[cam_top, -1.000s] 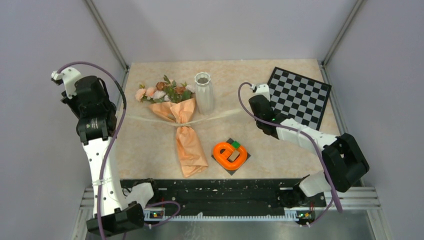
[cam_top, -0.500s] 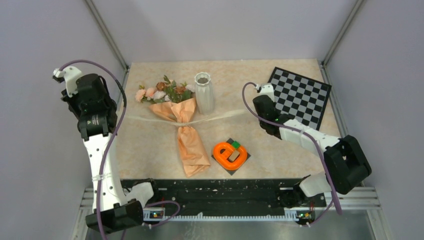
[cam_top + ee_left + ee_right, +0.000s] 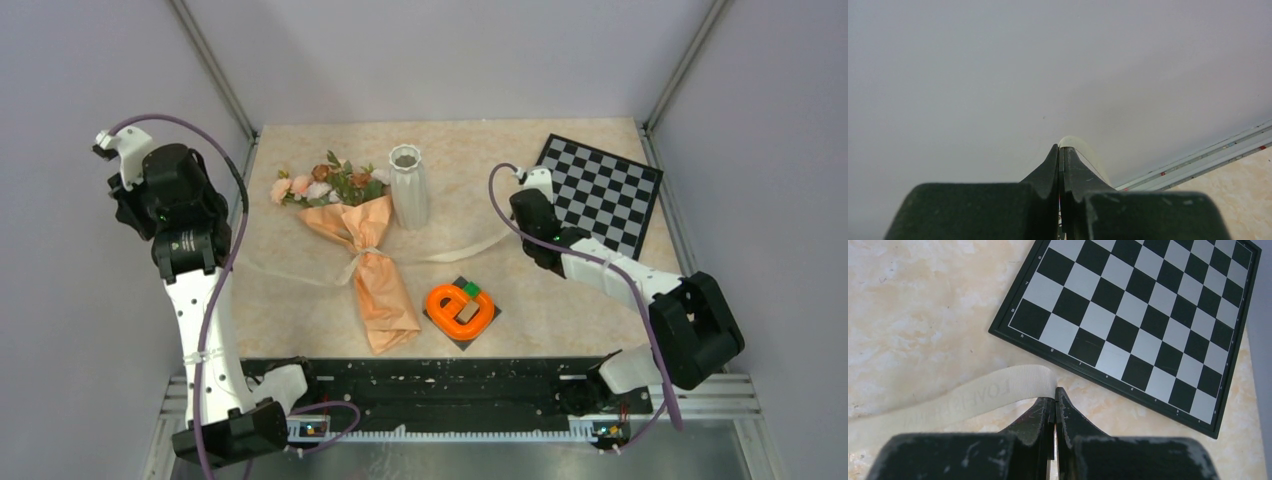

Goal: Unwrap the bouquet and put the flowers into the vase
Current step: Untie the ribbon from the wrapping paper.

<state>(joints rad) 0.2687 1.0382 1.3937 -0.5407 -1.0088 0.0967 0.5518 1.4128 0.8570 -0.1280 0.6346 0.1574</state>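
Slackening from its earlier straight line, the cream fabric ribbon (image 3: 973, 399) now droops across the beige marbled table (image 3: 290, 312). Its tie around the peach kraft-paper bouquet (image 3: 375, 290), left of centre in the overhead view, looks pulled loose. Left jaws and right jaws are each closed on a ribbon end. Letting go of the ribbon likely follows.

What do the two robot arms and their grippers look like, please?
The left arm and right arm each have white links, bulky black joint housings and a purple cable looped alongside. The left gripper and right gripper have black wedge-shaped fingers, the right ones scuffed.
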